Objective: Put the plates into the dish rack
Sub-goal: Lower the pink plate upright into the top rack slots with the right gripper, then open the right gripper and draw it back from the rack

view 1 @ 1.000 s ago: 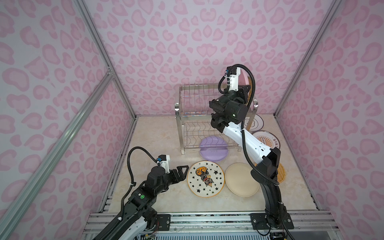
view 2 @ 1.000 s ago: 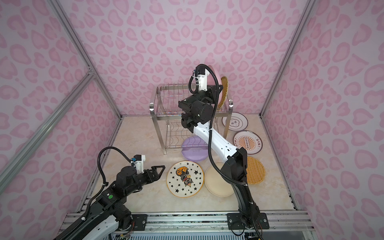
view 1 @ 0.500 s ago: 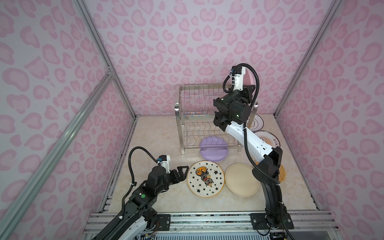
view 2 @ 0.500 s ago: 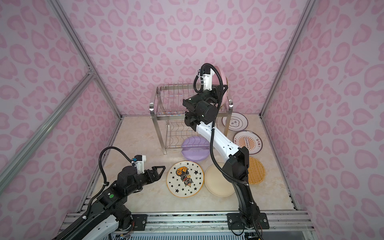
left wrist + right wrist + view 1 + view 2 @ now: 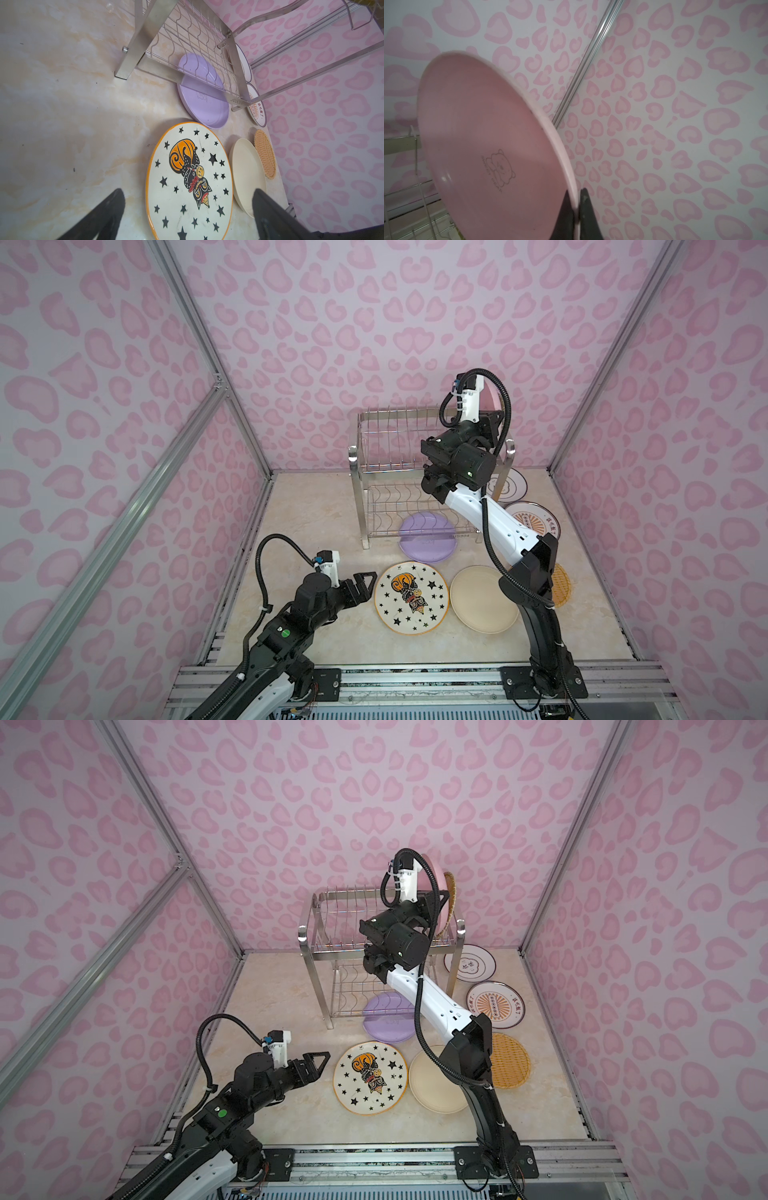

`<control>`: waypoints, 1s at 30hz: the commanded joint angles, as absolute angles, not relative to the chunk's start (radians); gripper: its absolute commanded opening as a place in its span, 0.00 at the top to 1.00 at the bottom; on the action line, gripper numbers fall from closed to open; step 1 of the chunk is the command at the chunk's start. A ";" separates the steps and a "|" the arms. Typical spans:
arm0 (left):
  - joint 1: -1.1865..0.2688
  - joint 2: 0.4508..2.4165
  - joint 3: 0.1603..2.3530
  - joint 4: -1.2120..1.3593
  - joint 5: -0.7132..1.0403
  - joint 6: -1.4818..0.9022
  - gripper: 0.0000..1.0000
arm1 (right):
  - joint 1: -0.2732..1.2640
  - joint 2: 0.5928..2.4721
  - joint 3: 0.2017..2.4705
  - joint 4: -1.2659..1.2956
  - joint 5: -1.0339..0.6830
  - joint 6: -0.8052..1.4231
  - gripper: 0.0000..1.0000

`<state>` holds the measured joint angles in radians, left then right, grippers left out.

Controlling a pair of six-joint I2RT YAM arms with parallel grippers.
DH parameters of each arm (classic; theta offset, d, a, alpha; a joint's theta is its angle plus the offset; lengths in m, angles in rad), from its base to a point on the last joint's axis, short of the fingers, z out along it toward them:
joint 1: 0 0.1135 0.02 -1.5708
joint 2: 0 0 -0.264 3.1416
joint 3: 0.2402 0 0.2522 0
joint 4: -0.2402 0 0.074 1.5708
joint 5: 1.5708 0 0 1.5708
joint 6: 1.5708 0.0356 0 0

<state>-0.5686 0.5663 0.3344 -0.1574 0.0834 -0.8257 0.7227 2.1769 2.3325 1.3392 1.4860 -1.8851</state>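
Dish rack [image 5: 356,489] at back middle of the desk [image 5: 311,531]. Half under its front rail, flat plate [image 5: 428,545]; before that, a row: left plate [image 5: 411,597], middle plate [image 5: 478,601], right plate [image 5: 511,1060]. Right of the rack, rear plate [image 5: 469,963] behind near plate [image 5: 494,1004]. At the top tier's right end, upright plate [image 5: 450,890]; just left, held plate [image 5: 488,135] in right gripper [image 5: 576,191].

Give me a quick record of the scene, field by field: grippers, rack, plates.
Right gripper: shut on pink plate rim, plate upright at rack top tier
Left gripper: open, empty, low beside star plate
In rack: one wicker plate, on edge
On table: lilac plate partly under rack, star plate, cream plate, second wicker plate, two printed plates
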 commanded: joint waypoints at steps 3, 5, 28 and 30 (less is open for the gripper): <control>-0.568 0.545 0.328 -0.154 0.072 -0.810 0.03 | 0.742 2.192 2.316 1.374 1.743 -1.867 0.89; -0.566 0.533 0.325 -0.166 0.066 -0.808 0.03 | 0.742 2.195 2.318 1.376 1.743 -1.867 0.89; -0.560 0.518 0.337 -0.196 0.058 -0.815 0.03 | 0.736 2.154 2.239 1.515 1.743 -1.936 0.31; -0.560 0.520 0.342 -0.201 0.056 -0.812 0.03 | 0.741 2.154 2.241 1.518 1.743 -1.936 0.28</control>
<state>-0.5602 0.5179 0.3286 -0.1963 0.0635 -0.8112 0.7372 2.1540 2.2364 1.4818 1.4864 -1.9289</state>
